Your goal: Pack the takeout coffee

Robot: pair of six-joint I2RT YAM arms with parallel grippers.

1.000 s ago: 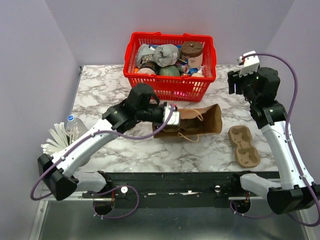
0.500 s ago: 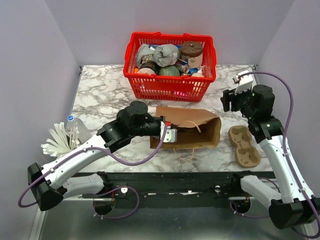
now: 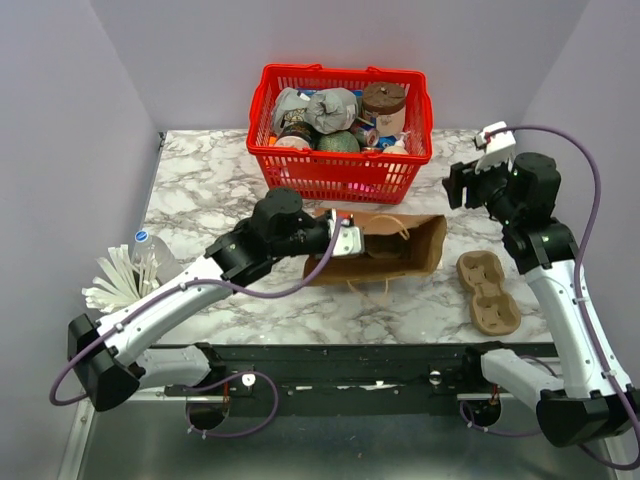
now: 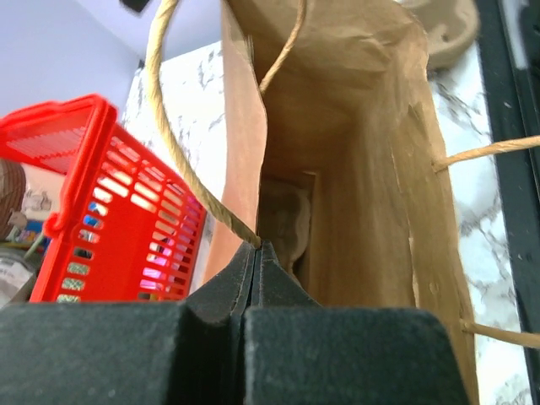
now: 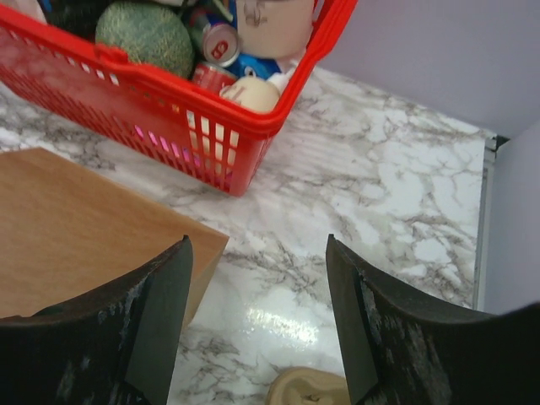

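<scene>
Left gripper [image 4: 257, 249] jaws pinched together on the twine handle [image 4: 181, 160] of the paper bag [image 3: 400, 255], which stands upright just beside the red basket [image 3: 340, 175]. Right gripper [image 5: 256, 245] jaws apart, empty, over the table [image 5: 380, 194]. Takeout coffee [image 3: 293, 128] looks to be in the basket, front left.

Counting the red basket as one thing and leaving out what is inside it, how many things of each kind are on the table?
Red basket: 1
Brown paper bag: 1
Cardboard cup carrier: 1
Water bottle: 1
Bundle of white utensils: 1
Total: 5
</scene>
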